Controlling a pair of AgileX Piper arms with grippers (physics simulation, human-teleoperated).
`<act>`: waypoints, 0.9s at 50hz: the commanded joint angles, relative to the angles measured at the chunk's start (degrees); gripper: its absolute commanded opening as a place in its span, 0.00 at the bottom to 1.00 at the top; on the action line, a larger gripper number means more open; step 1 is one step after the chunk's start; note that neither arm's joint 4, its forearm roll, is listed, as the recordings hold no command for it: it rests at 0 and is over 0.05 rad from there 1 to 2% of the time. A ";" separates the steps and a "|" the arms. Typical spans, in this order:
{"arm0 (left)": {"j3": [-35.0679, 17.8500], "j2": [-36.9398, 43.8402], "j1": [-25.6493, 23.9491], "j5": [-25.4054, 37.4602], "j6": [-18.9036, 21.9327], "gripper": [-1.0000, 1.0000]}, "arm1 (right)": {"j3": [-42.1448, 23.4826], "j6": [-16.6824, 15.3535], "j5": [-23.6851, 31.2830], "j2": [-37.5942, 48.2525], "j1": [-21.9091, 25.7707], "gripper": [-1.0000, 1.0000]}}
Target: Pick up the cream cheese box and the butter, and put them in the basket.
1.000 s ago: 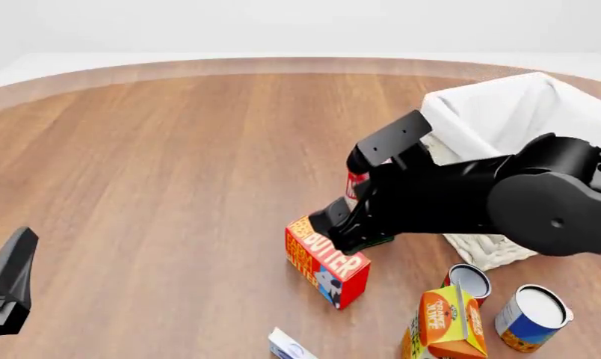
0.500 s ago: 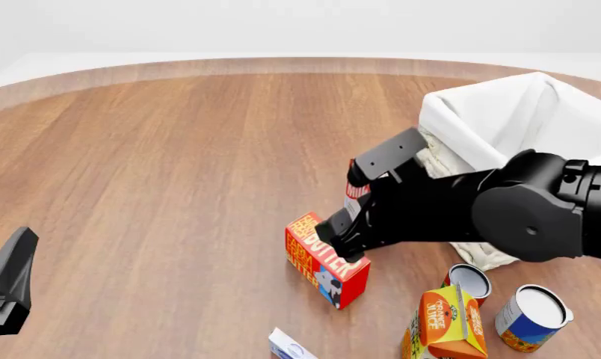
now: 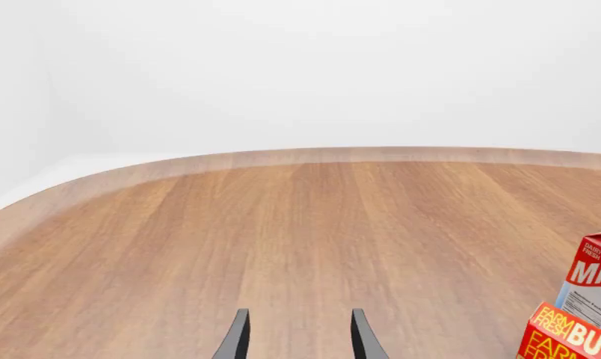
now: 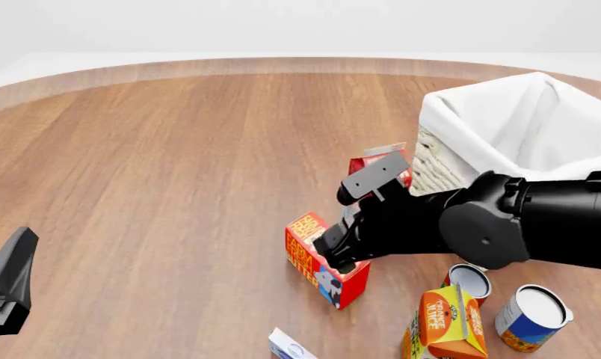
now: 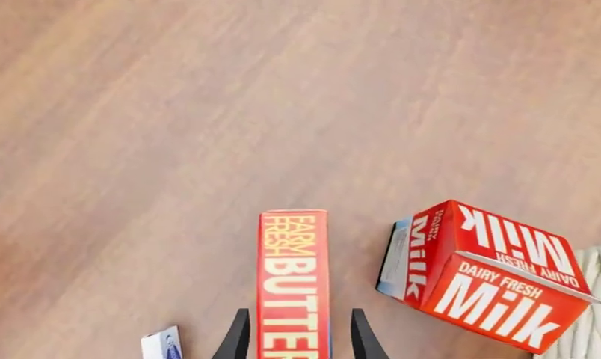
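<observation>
Butter point(image 5: 292, 284) stands on edge just beside the milk carton point(image 5: 480, 273), between the spread, not yet closed fingers of the right gripper point(image 5: 292, 338); likely rigid, light cardboard, best pinched across its narrow faces.

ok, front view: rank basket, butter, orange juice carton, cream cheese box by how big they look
1. basket, largest by far, though partly cut off by the frame and the right arm.
2-3. butter and orange juice carton: similar, both partly hidden or cropped, so no firm order.
4. cream cheese box, smallest, mostly out of frame.
</observation>
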 commanded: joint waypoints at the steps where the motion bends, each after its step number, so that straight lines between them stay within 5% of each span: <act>1: 0.00 -0.01 0.00 0.00 0.01 1.00 | 0.67 0.63 -1.62 1.71 0.72 1.00; 45: 0.00 -0.01 0.00 0.00 -0.01 1.00 | 1.98 3.02 -5.54 5.18 1.95 1.00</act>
